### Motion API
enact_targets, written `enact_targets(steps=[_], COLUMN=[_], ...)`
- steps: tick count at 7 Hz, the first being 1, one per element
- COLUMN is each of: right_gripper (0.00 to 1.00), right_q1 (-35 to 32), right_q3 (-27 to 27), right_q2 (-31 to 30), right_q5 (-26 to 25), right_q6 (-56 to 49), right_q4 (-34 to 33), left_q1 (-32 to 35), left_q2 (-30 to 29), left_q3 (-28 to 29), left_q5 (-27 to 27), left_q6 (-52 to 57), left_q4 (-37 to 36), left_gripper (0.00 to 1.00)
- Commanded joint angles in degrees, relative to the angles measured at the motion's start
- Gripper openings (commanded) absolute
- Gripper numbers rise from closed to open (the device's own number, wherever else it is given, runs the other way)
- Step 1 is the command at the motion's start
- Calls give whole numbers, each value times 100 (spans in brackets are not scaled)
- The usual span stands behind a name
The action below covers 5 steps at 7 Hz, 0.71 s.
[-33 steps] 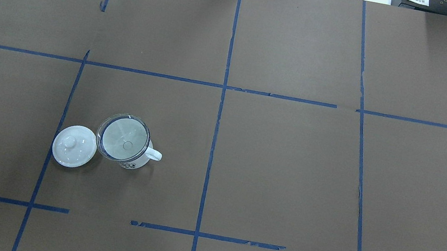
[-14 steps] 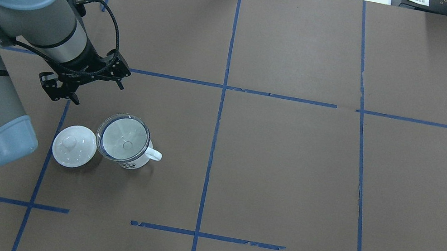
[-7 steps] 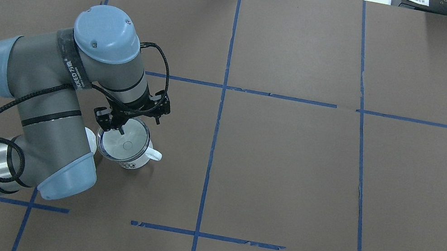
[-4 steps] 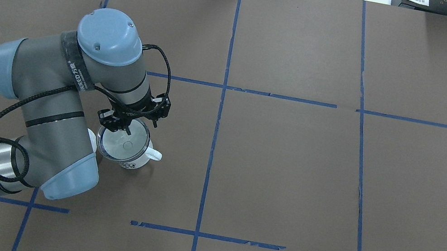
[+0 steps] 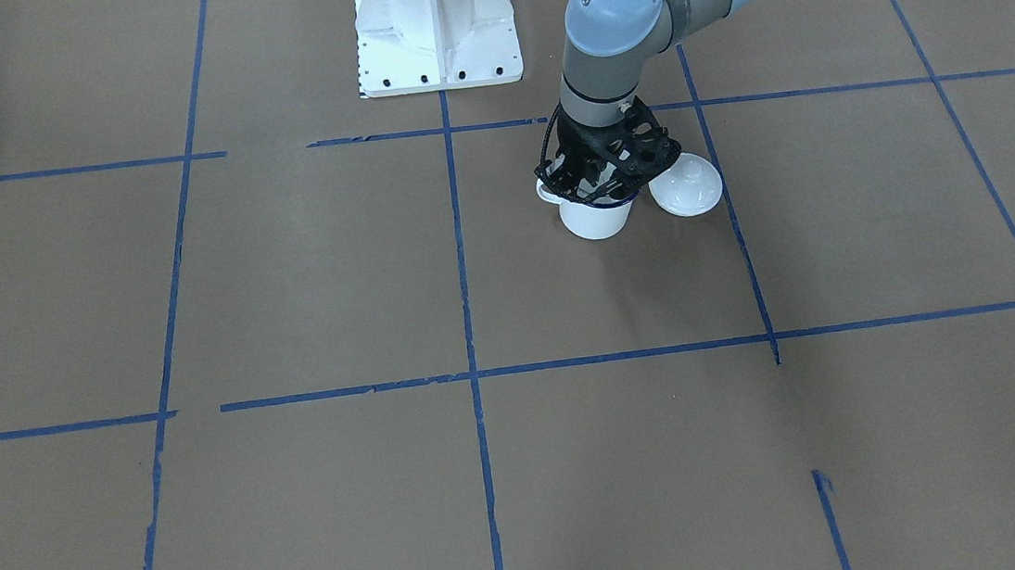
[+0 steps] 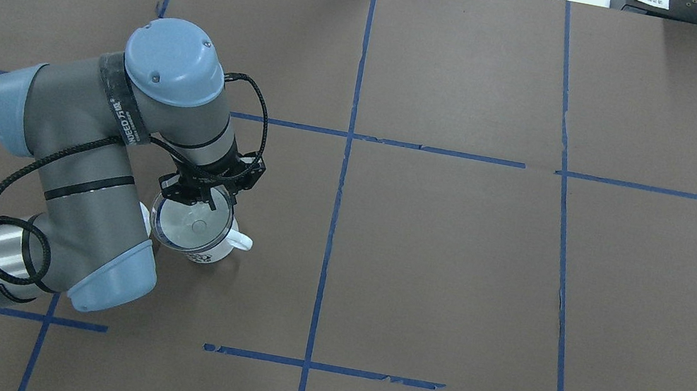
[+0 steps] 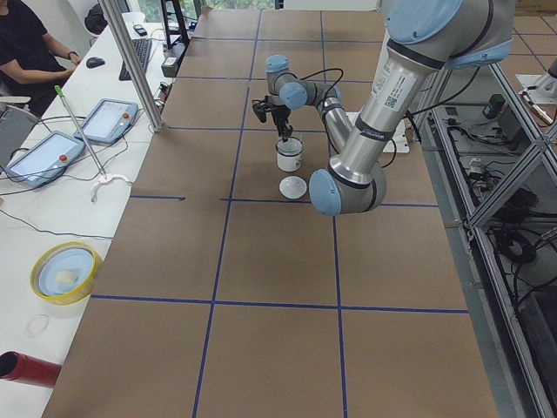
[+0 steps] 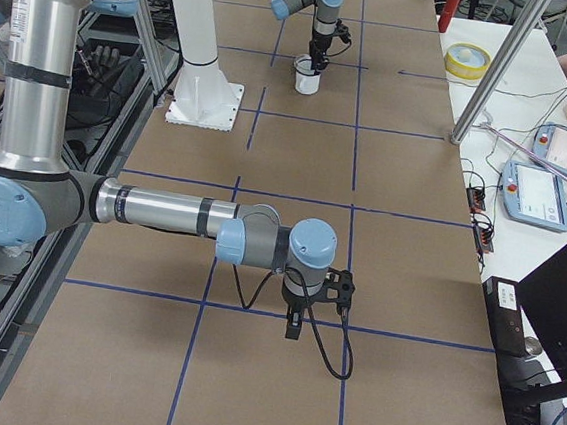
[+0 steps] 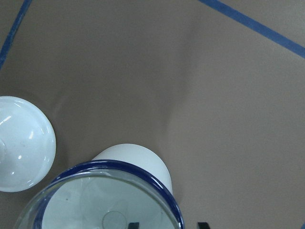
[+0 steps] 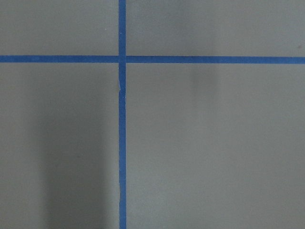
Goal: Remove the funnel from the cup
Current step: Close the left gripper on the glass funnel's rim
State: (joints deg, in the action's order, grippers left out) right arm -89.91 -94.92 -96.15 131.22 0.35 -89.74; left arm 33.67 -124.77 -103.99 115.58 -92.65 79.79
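The cup [image 6: 204, 252] is a white mug with a dark blue rim, standing on the table left of centre. The clear funnel [image 6: 189, 225] sits in its mouth. My left gripper [image 6: 199, 198] is down at the cup's far rim. In the left wrist view the gripper [image 9: 167, 224] is closing, one fingertip [image 9: 132, 224] inside the funnel [image 9: 95, 205] and the other outside the cup's rim [image 9: 138, 160]. The cup [image 5: 594, 221] also shows in the front view under the gripper [image 5: 596, 188]. My right gripper [image 8: 293, 326] shows only in the right side view; it is open.
A white domed lid with a knob [image 5: 687, 184] lies right beside the cup, on the side away from its handle; it also shows in the left wrist view [image 9: 21, 143]. The left arm's elbow [image 6: 113, 269] hangs over it in the overhead view. Blue tape lines [image 6: 345, 152] cross the brown table.
The left arm came in from the left and moved over the cup. In the last second its gripper closed partway at the far rim. Cup, funnel and lid have not moved.
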Motion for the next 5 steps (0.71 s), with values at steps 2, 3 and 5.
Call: enact_targets(steps=[2,3,5], right_gripper=[100,100,100], right_q1=[0,0,0], right_q3=[0,8,0], right_q2=[0,0,0], right_q5=[0,0,0], right_q6=[0,0,0], right_q4=[0,0,0], left_q1=[-9,-9,17], left_q2=[-30,-64,-108], left_q3=[-25,-60,-279], left_q5=[0,-9,-9], left_q6=[-8,-8,-34], left_q4=[-7,-25,-68], left_gripper=[0,0,0])
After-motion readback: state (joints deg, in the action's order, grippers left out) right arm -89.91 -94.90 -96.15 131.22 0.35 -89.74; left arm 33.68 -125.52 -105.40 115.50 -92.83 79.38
